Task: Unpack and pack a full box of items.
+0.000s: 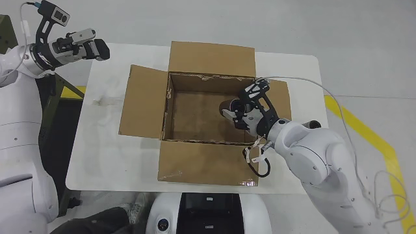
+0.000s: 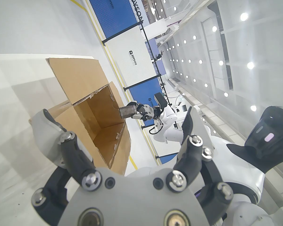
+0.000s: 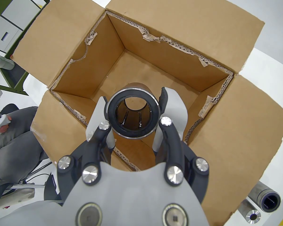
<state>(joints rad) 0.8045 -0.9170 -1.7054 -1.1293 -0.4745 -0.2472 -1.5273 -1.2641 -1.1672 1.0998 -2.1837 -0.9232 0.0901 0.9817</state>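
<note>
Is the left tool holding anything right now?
No, the left tool stands open, with nothing between its spread jaws.

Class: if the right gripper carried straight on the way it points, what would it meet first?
Probably the bare floor of the cardboard box. The right gripper points down into it, and the metal cylinder it holds would touch first. Depth is hard to judge.

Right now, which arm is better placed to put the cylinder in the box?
Right: the right end effector holds the cylinder over the open box; the left end effector is empty, away from it.
</note>
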